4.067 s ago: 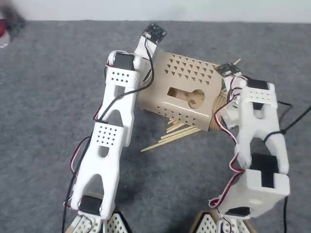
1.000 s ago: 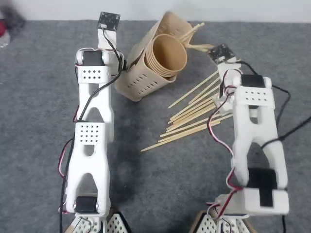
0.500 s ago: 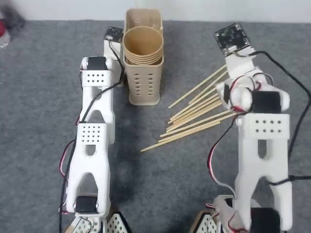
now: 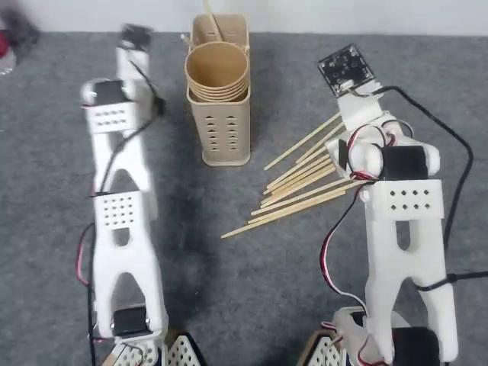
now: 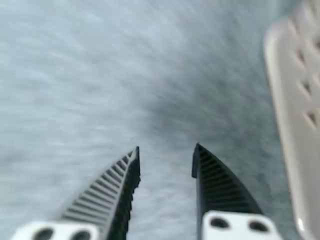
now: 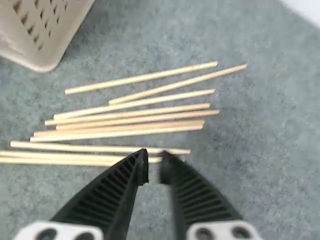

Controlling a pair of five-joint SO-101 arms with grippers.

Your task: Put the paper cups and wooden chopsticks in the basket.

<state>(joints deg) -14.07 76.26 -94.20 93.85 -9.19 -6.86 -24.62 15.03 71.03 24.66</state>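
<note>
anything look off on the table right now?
Yes: the wooden chopsticks lie fanned out loose on the grey mat beside the basket, just by the right gripper, not inside. The basket stands upright with the stacked paper cups in it and a chopstick or two poking up behind them.

Lab-like bench: grey felt mat [image 4: 46,191], white wall [image 4: 419,15]
</note>
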